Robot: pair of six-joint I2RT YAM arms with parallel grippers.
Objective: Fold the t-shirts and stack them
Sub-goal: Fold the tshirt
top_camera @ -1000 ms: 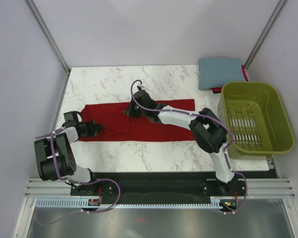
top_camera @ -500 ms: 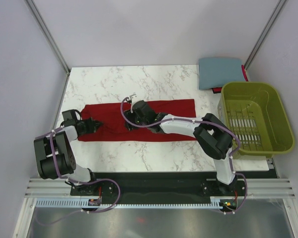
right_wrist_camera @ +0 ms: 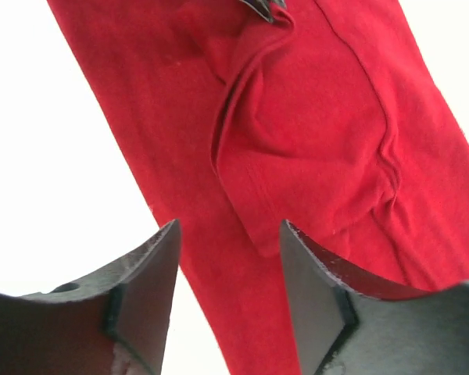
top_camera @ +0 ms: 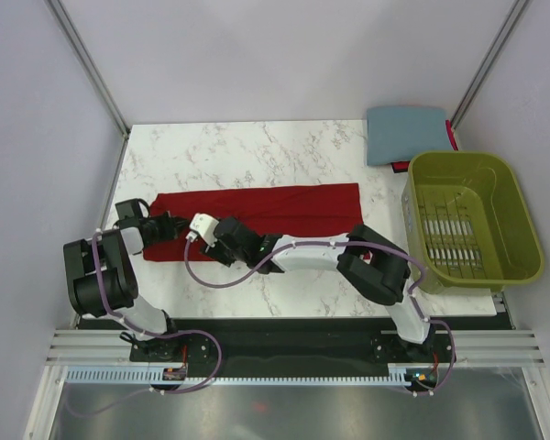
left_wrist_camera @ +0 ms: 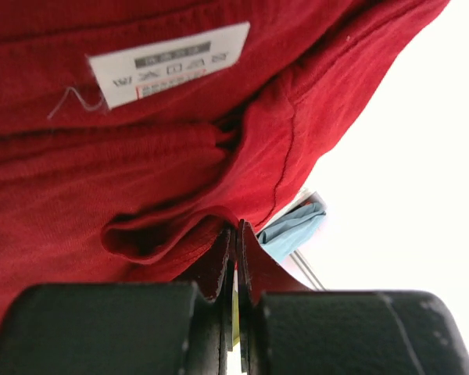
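Fig.: L end of strip, pre-fold. Near: left gripper (left_wrist_camera: 236, 234) fully closed, pinching a ridge of the dark red t-shirt (top_camera: 293, 206) at its L end. The right gripper (right_wrist_camera: 228, 228) has its fingers apart and holds nothing, hovering over that end's near edge. Likely step: R takes the near corner, then both carry the end rightward. Do well: bite all layers, lift level w/ L, keep cloth taut. Shirt lies as a long flat band across mid table (top_camera: 257, 147). Far R corner: slate blue-grey t-shirt (top_camera: 405, 135), folded, just beyond basket (top_camera: 458, 156).
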